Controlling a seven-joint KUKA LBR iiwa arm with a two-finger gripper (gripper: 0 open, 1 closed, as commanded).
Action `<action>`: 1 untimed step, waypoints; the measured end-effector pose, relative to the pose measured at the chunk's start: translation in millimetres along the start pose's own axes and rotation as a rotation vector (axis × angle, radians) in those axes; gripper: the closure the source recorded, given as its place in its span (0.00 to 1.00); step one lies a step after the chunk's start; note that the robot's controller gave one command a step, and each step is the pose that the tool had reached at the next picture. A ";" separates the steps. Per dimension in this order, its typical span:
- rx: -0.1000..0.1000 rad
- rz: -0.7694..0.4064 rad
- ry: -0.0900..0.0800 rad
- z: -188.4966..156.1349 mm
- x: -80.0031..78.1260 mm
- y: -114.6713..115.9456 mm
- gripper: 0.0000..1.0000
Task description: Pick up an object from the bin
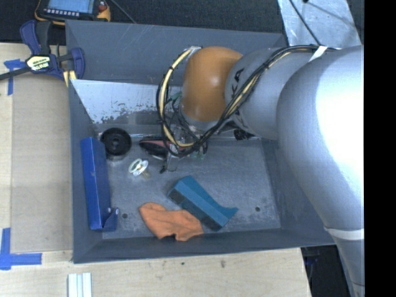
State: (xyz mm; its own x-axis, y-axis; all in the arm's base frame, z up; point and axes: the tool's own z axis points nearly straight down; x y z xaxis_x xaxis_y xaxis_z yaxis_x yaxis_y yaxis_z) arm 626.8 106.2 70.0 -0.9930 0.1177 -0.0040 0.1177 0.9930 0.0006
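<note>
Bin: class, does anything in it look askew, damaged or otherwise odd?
Nothing looks spilled or broken. The orange cloth lies crumpled by the near wall, the blue sponge sits slanted beside it, and the bin's back wall looks scuffed along its lower edge.

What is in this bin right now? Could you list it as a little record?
bin: grey metal
gripper: low at the back middle, next to a small dark thing
left side: long blue bar along the wall
back left: black round disc
middle: small shiny piece
front: orange cloth beside a blue block
</note>
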 end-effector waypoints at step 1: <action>0.001 0.000 0.003 -2.9 1.0 -0.3 1.00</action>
State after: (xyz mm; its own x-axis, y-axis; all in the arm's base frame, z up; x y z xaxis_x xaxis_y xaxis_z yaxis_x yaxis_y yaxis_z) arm 625.8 106.0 73.0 -0.9930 0.1179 -0.0009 0.1179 0.9930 -0.0002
